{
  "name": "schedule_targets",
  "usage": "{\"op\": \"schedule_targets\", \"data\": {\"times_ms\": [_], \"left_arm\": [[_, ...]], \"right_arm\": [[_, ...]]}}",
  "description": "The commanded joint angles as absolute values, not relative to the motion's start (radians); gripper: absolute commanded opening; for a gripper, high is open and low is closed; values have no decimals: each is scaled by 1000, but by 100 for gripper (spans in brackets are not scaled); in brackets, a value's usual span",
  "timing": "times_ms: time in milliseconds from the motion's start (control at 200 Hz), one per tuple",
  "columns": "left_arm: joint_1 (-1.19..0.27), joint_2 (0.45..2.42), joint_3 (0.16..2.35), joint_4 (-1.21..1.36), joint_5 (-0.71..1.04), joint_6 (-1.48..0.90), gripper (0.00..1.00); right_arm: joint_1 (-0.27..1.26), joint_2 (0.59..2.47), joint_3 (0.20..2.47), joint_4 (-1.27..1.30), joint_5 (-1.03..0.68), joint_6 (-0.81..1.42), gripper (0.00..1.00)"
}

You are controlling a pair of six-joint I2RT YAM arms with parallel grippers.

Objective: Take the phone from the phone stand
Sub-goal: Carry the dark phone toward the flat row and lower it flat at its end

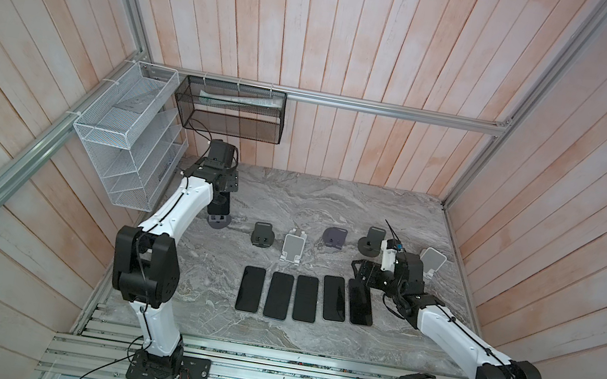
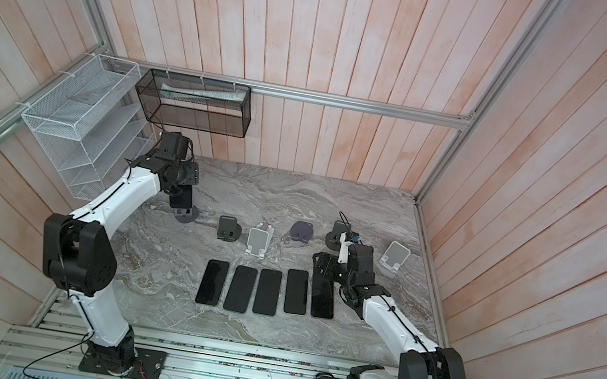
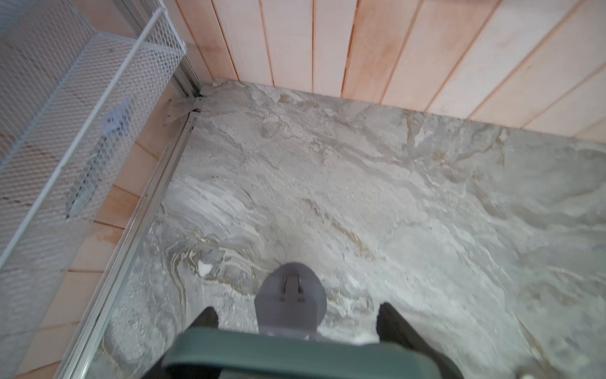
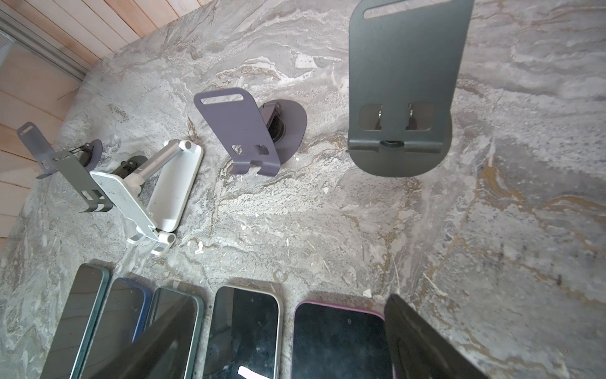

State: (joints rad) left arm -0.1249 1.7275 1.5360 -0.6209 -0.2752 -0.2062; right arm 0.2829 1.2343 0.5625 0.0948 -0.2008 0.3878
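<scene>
Phone [image 1: 218, 206] is seen in both top views, upright and dark-faced at the grey phone stand [image 1: 219, 223]. The stand is set back from the row of five phones [image 1: 305, 298] and lies out past that row's left end. The left gripper [image 1: 219, 201] is positioned over the phone from above. Whether the phone's foot rests on the stand's lip cannot be told. The right gripper [image 1: 362, 273] is held over the row's right end with nothing in it.

In the left wrist view the phone's green-cased top edge [image 3: 295, 356] is flanked by both fingers [image 3: 207, 319], which are pressed in on its sides. The stand's rounded base [image 3: 290, 297] is seen beyond it.

In the right wrist view the fingers [image 4: 423, 338] are spread wide above the row [image 4: 246, 328], and nothing is gripped.
</scene>
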Motion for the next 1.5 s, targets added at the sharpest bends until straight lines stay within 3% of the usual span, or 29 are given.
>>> {"op": "schedule_targets", "data": {"times_ms": [0,295,750,975,1495], "left_arm": [[-169,1602,1398,-670,-295,-225,64],[-233,1356,1012,-716,-206,-314,63],[-276,1623,997,-686,-90,-247,63],[-276,1646,948,-671,-115,-263,64],[-276,1748,966,-680,-143,-272,77]], "right_arm": [[288,1214,573,104,-216,377,91],[288,1227,577,114,-235,383,91],[304,1183,584,64,-206,371,91],[304,1196,593,65,-195,367,91],[304,1207,602,51,-208,371,91]]}}
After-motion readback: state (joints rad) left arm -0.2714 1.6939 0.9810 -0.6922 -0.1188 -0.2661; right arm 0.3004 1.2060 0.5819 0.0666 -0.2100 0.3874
